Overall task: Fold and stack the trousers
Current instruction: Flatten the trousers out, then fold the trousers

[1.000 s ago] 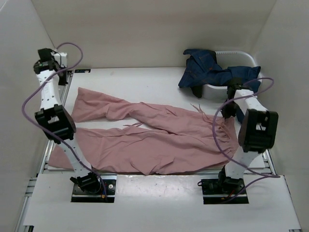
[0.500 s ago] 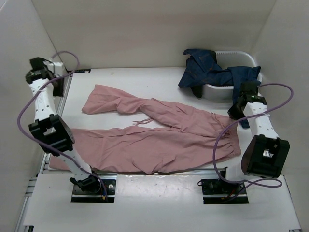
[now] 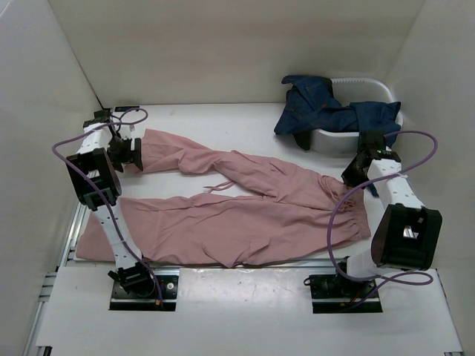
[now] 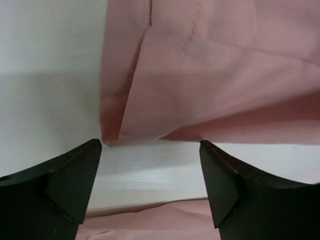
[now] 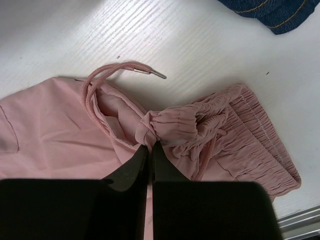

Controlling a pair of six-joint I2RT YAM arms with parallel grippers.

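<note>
Seen from above, the trousers (image 3: 245, 211) lie spread on the surface (image 3: 223, 122), waist to the right and legs to the left. At far right a white tub (image 3: 375, 85) holds a dark denim garment (image 3: 319, 111) that spills over its rim.

In the left wrist view, the left tool (image 4: 150, 150) gapes wide at a leg hem corner.

In the right wrist view, the right tool (image 5: 149, 146) is closed tight, pinching the bunched waistband.

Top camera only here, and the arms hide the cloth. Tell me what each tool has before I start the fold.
Observer: Left tool is open; a hem corner of the trousers lies just beyond its tips, ungripped.
Operator: Now the right.
Observer: Right tool is shut, pinching the bunched waistband.
Operator: Report the drawstring.
Observer: The drawstring loops free on the table, metal tip showing.
</note>
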